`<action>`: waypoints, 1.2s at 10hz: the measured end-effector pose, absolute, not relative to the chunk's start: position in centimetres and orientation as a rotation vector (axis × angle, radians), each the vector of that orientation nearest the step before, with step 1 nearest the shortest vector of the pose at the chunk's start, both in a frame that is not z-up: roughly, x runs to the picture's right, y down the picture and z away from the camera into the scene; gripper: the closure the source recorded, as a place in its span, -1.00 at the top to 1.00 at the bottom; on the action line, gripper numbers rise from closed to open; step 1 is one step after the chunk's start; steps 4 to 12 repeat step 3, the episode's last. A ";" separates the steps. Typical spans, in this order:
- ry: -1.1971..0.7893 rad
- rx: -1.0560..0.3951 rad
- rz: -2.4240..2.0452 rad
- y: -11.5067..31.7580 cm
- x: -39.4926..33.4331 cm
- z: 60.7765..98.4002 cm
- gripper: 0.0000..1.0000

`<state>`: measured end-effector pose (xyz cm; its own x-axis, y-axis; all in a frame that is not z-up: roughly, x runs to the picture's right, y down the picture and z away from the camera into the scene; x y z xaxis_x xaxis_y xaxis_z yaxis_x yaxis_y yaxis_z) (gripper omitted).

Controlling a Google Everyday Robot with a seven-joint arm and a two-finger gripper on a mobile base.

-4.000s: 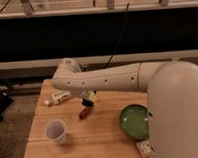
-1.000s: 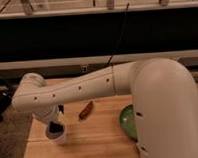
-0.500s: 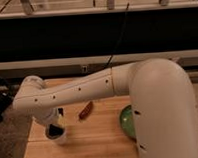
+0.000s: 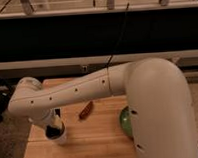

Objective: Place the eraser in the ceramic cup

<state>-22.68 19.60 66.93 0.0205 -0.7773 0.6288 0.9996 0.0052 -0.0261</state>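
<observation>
The white ceramic cup [image 4: 59,137] stands on the left part of the wooden table [image 4: 96,141]. My gripper [image 4: 55,123] is at the end of the white arm, right above the cup's mouth and partly covering it. A small dark shape [image 4: 53,130] shows at the cup's rim under the gripper. I cannot tell whether this is the black eraser or part of the gripper. The eraser does not show clearly anywhere else on the table.
A reddish-brown oblong object [image 4: 85,110] lies on the table to the right of the cup. A green plate [image 4: 125,123] sits further right, mostly hidden by my arm. The arm's large white body fills the right side of the view. Dark windows are behind.
Four seconds ago the gripper was over the table's middle near the brown object. It has swung left to the cup. It has barely moved in the last second.
</observation>
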 end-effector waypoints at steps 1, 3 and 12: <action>-0.513 -0.550 -1.491 19.6 -22.8 67.0 -0.71; -0.510 -0.549 -1.487 19.5 -22.7 67.2 -0.31; -0.510 -0.549 -1.487 19.5 -22.7 67.2 -0.31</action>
